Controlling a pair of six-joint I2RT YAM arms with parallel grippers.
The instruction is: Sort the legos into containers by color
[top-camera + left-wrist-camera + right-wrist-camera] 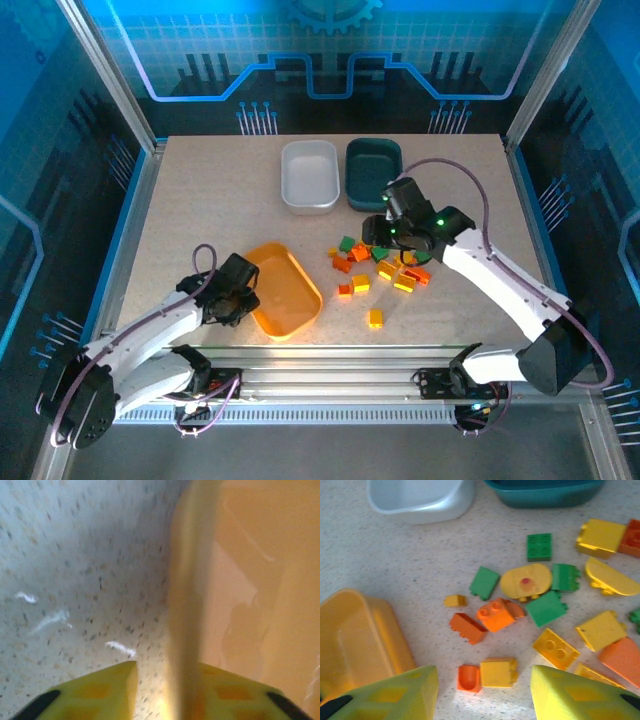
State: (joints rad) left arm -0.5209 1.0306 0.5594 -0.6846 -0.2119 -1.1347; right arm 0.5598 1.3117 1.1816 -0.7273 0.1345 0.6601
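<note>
Hidden: the left fingers [95,690] are cut off low, the yellow tray [187,605] is blurred
Left side: the tray's wall is between the closing fingers, near the front edge of the counter [200,210]
Right side: the right fingers [575,695] are held spread above the legos [385,270]
Legos: scattered right of the yellow tray
Room: wide counter at left; white tray [309,175], green tray [373,172] set at back
</note>
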